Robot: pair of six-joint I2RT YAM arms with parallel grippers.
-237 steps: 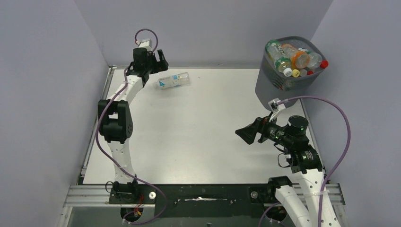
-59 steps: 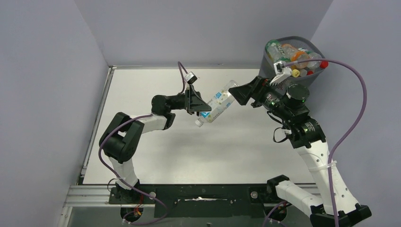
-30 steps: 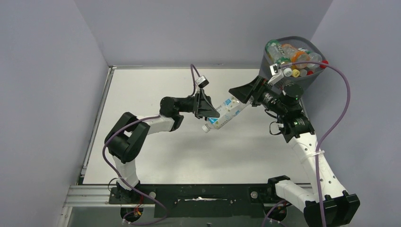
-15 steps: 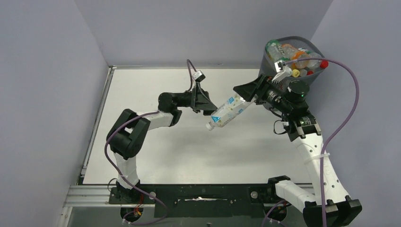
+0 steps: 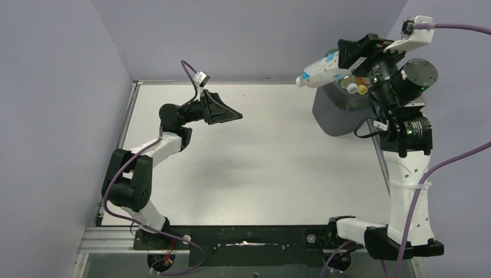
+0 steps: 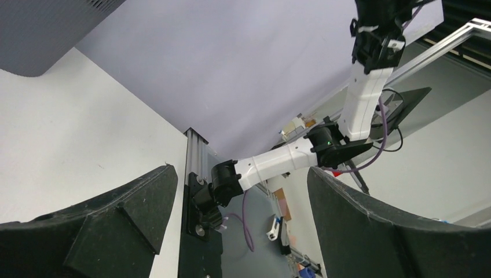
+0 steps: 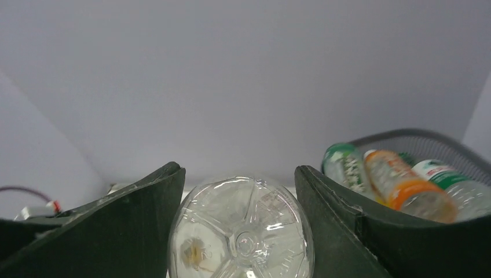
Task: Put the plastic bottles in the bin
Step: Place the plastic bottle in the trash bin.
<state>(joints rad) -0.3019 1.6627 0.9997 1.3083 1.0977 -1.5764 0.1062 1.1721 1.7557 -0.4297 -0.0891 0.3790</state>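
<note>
White surface with a grey mesh bin at its far right corner, several bottles inside. Right tool, raised just beside the bin, clamps a clear bottle at its base end. Left tool is spread wide, holding nothing.

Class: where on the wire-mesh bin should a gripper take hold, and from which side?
Pinch the rim of the bin from above, one finger inside, one outside, probably on its table-facing side. The body looks far too wide for the jaws; the thin mesh wall would fit.
</note>
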